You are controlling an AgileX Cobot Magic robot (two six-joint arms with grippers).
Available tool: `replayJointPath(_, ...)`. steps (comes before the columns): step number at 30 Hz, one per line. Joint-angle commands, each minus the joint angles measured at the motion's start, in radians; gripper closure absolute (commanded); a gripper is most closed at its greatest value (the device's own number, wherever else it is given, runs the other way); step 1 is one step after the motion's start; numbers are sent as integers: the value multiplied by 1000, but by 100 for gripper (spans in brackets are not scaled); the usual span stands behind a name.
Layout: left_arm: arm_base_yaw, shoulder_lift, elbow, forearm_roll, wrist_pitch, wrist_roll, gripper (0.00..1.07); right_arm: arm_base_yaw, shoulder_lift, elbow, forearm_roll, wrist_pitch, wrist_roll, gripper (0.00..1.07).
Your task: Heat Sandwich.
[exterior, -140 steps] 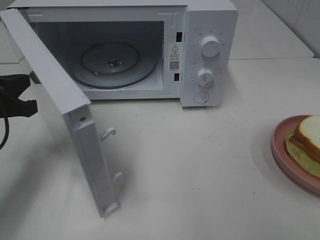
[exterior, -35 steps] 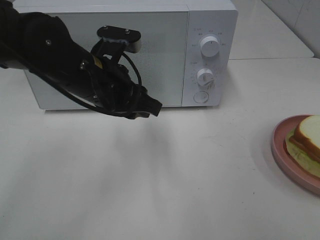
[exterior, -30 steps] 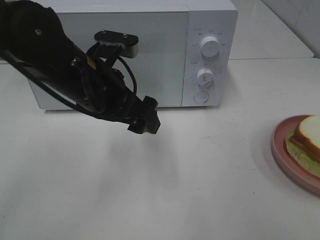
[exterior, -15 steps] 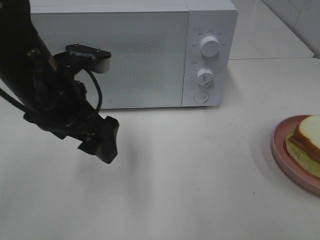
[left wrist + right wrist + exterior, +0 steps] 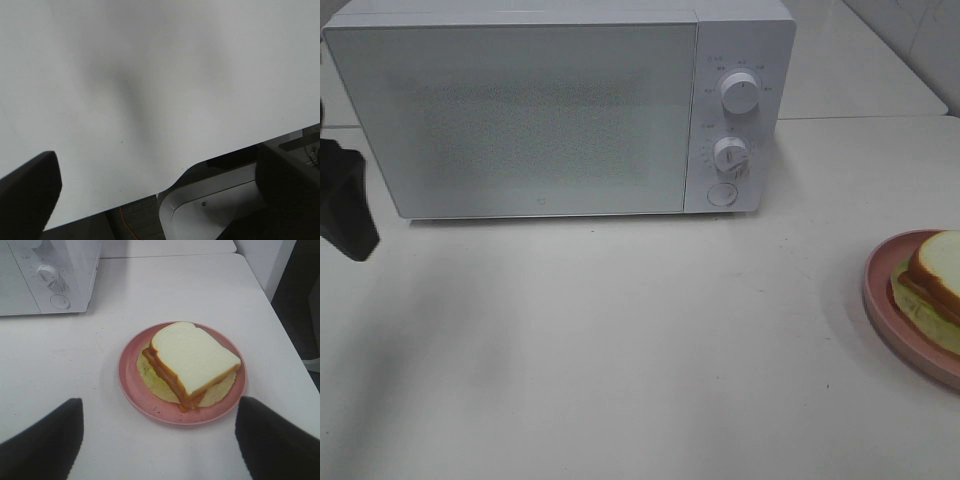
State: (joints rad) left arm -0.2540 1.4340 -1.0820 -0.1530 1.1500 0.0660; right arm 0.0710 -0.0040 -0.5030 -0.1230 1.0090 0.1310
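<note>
Microwave in upper half of high view, door shut, two knobs + round button on its right panel. Sandwich is not inside: sits on pink plate at far right edge of high view, on the tabletop, well apart from the oven. Lettuce leaf shows under the bread.

Left pincer: only a dark bit at left edge of high view, mid-height; wrist view shows fingers spread wide, nothing between them, bare tabletop below. Right pincer: not in high view; wrist view shows both fingers apart at lower corners of frame, plate + sandwich between and beyond them, no contact. Holds nothing.

Progress, my read: early. Sandwich not yet picked up, door closed, so nothing heated.

Left to do, prob.:
- open door
- get sandwich (w/ or w/o plate) into the oven
- shut door, turn knob

Right arm looks best placed for the pick.
</note>
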Motion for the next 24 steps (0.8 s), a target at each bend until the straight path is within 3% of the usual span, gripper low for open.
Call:
replayJointPath(1,82,-47,2,9,63,-8,7,-8,-27,2,1,-13,-7,32)
replayJointPath(6,177,-94,29,25,89,-3,7,-8,-27,2,1,-13,-7,32)
replayJointPath(9,279,-164,100,26,90,6,7,-8,-27,2,1,-13,-7,32)
replayJointPath(13,314,-249,166,26,81,6,7,-8,-27,2,1,-13,-7,32)
replayJointPath(24,314,-549,315,26,16,7,7,-8,-27,2,1,-13,-7,32)
